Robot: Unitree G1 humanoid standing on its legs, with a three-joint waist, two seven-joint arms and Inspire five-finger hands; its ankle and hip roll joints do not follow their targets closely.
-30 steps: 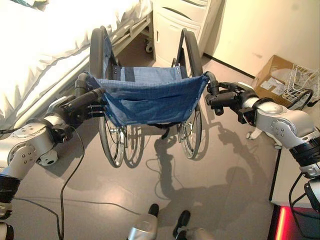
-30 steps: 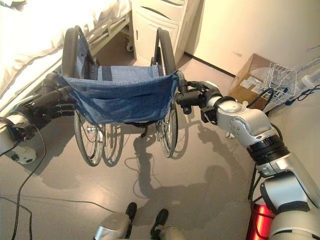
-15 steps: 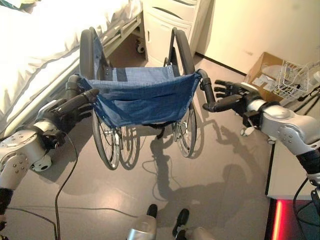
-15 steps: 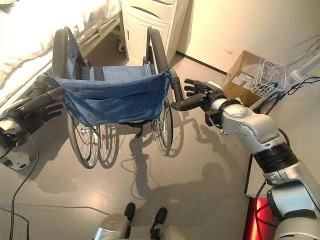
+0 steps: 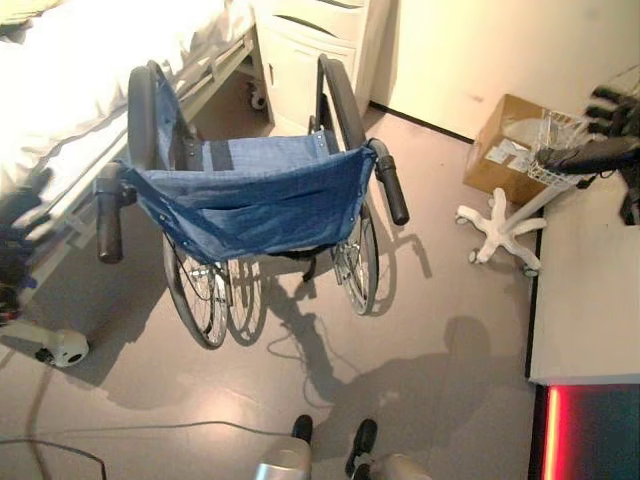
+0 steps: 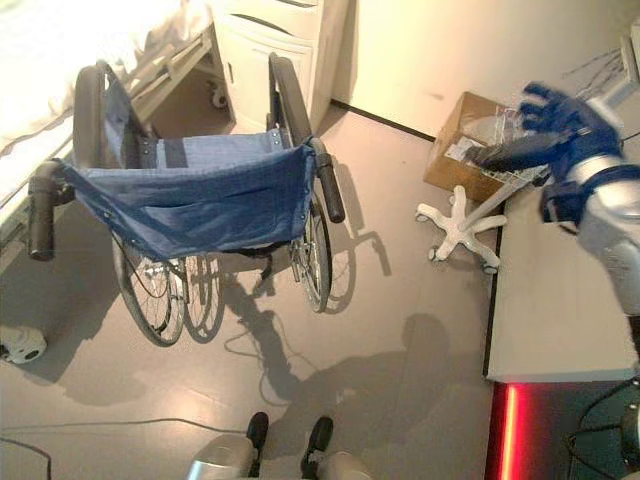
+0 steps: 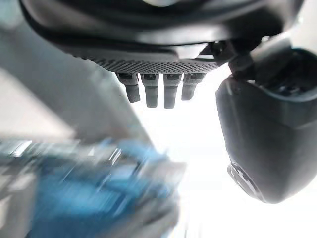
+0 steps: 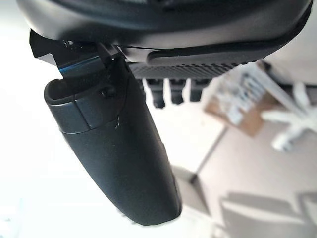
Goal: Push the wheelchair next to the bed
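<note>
- The bed, with white bedding and a rail along its side, lies just beside the wheelchair, on the robot's left of it.
- The wheelchair stands on the grey floor with its blue fabric backrest toward the robot and its big wheels pointing away toward the wall; the side with its left push handle is the side nearest the bed rail.
- Its right push handle sticks out free on the side away from the bed, with nothing gripping it.
- A white cabinet stands just beyond the wheelchair, against the wall and next to the head of the bed.
- A cardboard box sits on the floor well to the right of the wheelchair, near the wall.
- A white star-shaped wheeled base with a slanted pole stands just in front of the box, on the robot's side of it.
- The right hand is raised well to the right of the wheelchair, over the box, its fingers spread wide and holding nothing.
- The left hand shows as a dark blur left of the wheelchair, beside the bed rail and apart from the left push handle; in its own wrist view the fingers hang straight, around nothing.
</note>
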